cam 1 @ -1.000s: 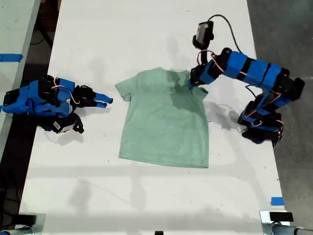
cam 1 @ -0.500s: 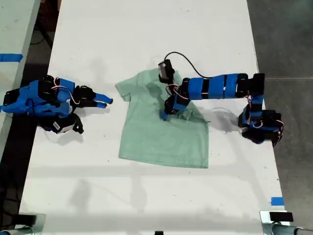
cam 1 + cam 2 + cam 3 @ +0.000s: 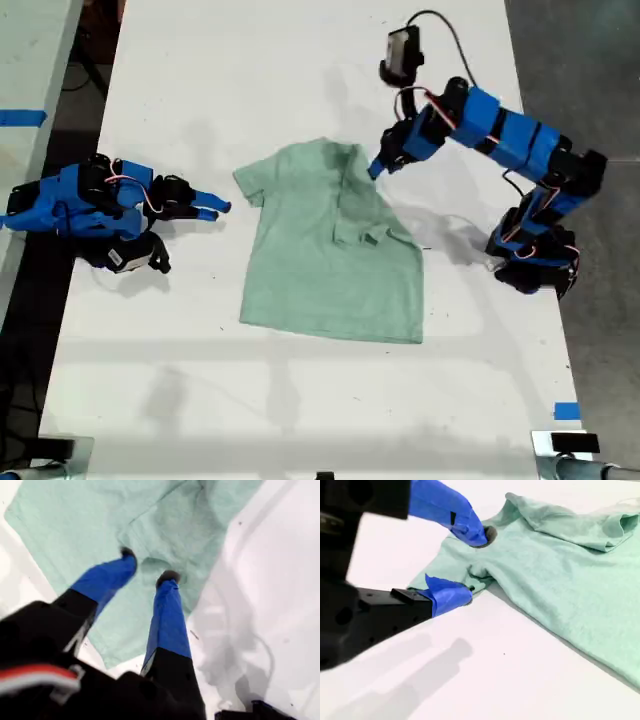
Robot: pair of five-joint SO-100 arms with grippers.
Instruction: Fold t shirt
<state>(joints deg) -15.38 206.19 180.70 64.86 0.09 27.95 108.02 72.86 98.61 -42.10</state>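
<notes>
My first gripper [image 3: 376, 168] has lifted off the t shirt [image 3: 330, 270], jaws open and empty. The sleeve [image 3: 372, 230] at 3 o'clock now lies folded inward. My second gripper [image 3: 205, 207], jaws parted, idles on the counter [image 3: 300, 60].

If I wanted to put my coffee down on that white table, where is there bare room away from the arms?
The widest bare stretch of the table lies beyond the t shirt, along the exterior view's top edge. Another runs along the bottom edge, below the shirt's hem. It is crowded mid-table: my second gripper rests beside one sleeve at the view's left, and my first gripper hangs open over the shoulder at its right.
</notes>
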